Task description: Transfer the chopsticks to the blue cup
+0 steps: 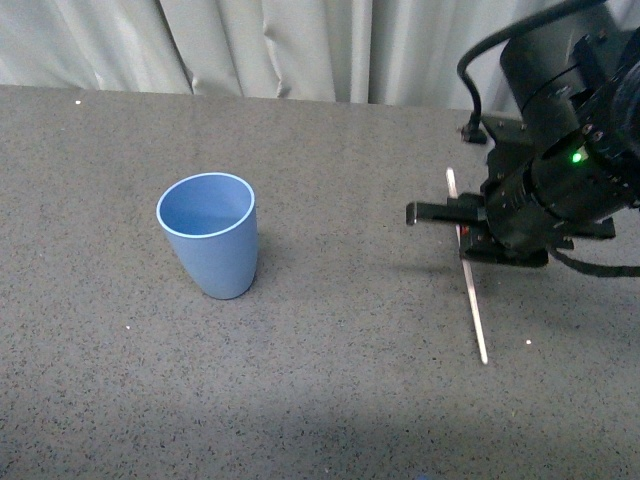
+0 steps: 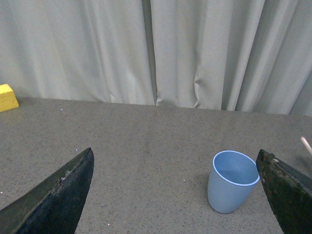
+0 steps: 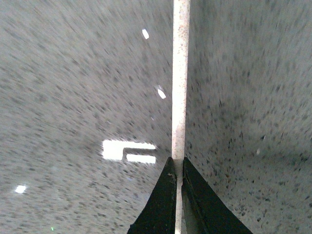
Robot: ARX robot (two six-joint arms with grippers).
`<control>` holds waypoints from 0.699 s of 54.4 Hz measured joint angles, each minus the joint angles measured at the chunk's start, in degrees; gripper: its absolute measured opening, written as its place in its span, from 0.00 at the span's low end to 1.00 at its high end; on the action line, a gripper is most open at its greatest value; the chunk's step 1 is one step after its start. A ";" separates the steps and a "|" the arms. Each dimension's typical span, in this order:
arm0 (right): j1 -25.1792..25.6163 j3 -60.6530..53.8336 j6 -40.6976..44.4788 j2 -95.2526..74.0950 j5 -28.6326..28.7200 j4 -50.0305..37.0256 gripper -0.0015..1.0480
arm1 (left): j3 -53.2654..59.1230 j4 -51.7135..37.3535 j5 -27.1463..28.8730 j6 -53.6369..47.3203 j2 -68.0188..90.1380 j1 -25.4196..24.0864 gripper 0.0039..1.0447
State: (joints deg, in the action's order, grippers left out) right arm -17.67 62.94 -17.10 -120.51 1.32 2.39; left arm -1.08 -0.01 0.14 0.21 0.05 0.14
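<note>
The blue cup [image 1: 209, 235] stands upright and empty on the grey table, left of centre; it also shows in the left wrist view [image 2: 231, 181]. The chopsticks [image 1: 473, 294], one thin cream-white stick, are at the right, running from far to near. My right gripper [image 1: 466, 236] is shut on the chopsticks around their middle; in the right wrist view the black fingertips [image 3: 165, 192] pinch the stick [image 3: 180, 83] close over the table. My left gripper [image 2: 178, 187] is open and empty, its jaws wide apart, with the cup by one fingertip. The left arm is out of the front view.
The speckled grey table [image 1: 330, 400] ends at pale curtains [image 1: 280, 45] at the back. A yellow block [image 2: 7, 97] lies at the table's far edge in the left wrist view. A black cable [image 1: 475, 75] loops above the right arm.
</note>
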 joint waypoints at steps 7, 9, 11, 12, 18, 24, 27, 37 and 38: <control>-2.47 -4.55 2.36 8.59 1.16 -12.90 0.01 | 0.00 0.00 0.00 0.00 0.00 0.00 0.94; -3.48 -5.57 3.63 10.29 1.33 -16.74 0.01 | 0.00 0.00 0.00 0.00 0.00 0.00 0.94; -4.74 -6.54 5.05 11.78 1.81 -21.22 0.01 | 0.00 0.00 0.00 0.00 0.00 0.00 0.94; -5.22 -6.86 5.46 12.20 2.10 -22.86 0.01 | 0.00 0.00 0.00 0.00 0.00 0.00 0.94; -8.52 -9.03 7.69 13.60 5.25 -33.92 0.01 | 0.00 0.00 0.00 0.00 0.00 0.00 0.94; -12.11 -10.05 10.25 13.57 7.67 -41.16 0.01 | 0.00 0.00 0.00 0.00 0.00 0.00 0.94; -13.64 -10.23 10.58 13.33 8.96 -43.98 0.01 | 0.00 0.00 0.00 0.02 0.00 0.00 0.94; -18.18 -7.96 12.35 9.68 11.32 -50.36 0.01 | 0.00 0.00 -0.02 0.00 0.00 0.00 0.94; -18.47 -7.43 12.61 9.07 11.32 -50.47 0.01 | 0.00 0.00 -0.02 0.00 0.00 0.00 0.94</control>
State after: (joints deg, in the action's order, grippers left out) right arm -36.14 55.51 -4.49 -111.44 12.64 -48.07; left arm -1.08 -0.01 0.12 0.21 0.05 0.14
